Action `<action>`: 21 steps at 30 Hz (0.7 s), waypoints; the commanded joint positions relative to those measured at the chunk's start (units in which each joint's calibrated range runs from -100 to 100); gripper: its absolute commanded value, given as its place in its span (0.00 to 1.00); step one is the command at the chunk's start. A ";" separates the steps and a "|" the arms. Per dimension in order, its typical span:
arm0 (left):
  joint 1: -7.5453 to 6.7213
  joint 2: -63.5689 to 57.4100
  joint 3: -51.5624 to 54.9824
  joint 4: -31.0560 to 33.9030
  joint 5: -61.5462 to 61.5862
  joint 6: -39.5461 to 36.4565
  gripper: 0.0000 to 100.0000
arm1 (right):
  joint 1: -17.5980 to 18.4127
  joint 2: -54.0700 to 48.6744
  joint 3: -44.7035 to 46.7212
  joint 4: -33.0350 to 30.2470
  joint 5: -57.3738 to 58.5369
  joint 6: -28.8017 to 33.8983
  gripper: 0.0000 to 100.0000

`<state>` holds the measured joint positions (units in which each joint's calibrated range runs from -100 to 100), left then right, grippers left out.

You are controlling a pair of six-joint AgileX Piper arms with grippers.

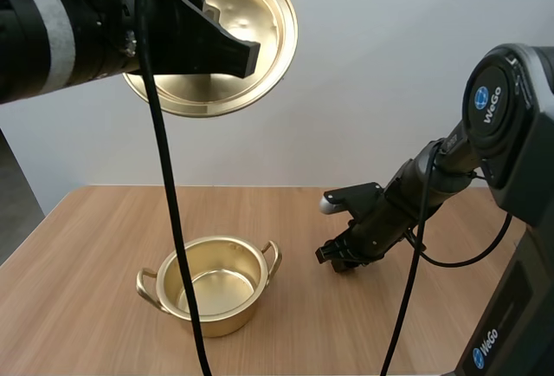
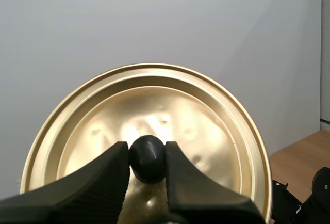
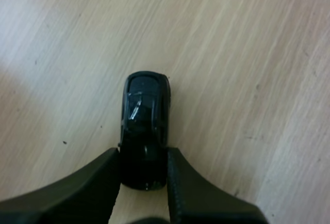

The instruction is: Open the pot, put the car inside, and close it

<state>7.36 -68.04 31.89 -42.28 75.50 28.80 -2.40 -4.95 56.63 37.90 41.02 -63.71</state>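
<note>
**Car gripped at bench level; pot open below a raised lid**

The pot (image 1: 214, 285) is seen standing uncovered and empty on the bench (image 1: 86, 246), towards the left arm's side. Its lid (image 1: 264, 12) is held high above the bench, well clear of the pot, and turned so that its face is upright. The left claw (image 1: 247, 55) is closed on the lid's black knob (image 2: 148, 158), which is pinched between the two fingers.

The car (image 3: 145, 115), small and black, is found on the right arm's side of the pot, well apart from it. Its rear half is clasped between the fingers of the right claw (image 3: 143, 156), which is lowered to the bench. It cannot be told whether the wheels are resting on the wood or just off it.

The opening step is judged complete, and the step in hand is taken to be the pick-up of the car. For the next move, the car would need to be raised clear of the bench, carried across above the pot's rim and near handle, and released inside. The lid should be kept aloft until the right arm is clear.
</note>
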 commanded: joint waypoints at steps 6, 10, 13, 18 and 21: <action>0.39 0.02 -0.05 0.03 -0.84 -0.01 0.00 | 0.01 -19.08 -0.14 9.59 7.86 -6.77 0.00; 0.74 0.02 -0.05 -0.08 -1.66 -0.01 0.00 | 0.01 -28.97 -0.14 20.15 25.90 -14.58 0.00; 0.93 0.02 -0.05 -0.20 -2.53 -0.01 0.00 | 0.10 -33.07 -0.14 27.12 43.53 -19.65 0.00; 2.08 0.02 -0.05 -3.20 -2.53 -0.01 0.00 | 4.00 -33.19 0.10 29.90 49.37 -20.37 0.00; 2.57 0.02 -0.05 -4.60 -2.01 -0.01 0.00 | 7.82 -31.12 0.15 29.13 47.49 -20.54 0.00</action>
<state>9.88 -68.04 31.89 -46.57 73.24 28.80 2.61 -38.80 56.75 66.72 82.32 -84.24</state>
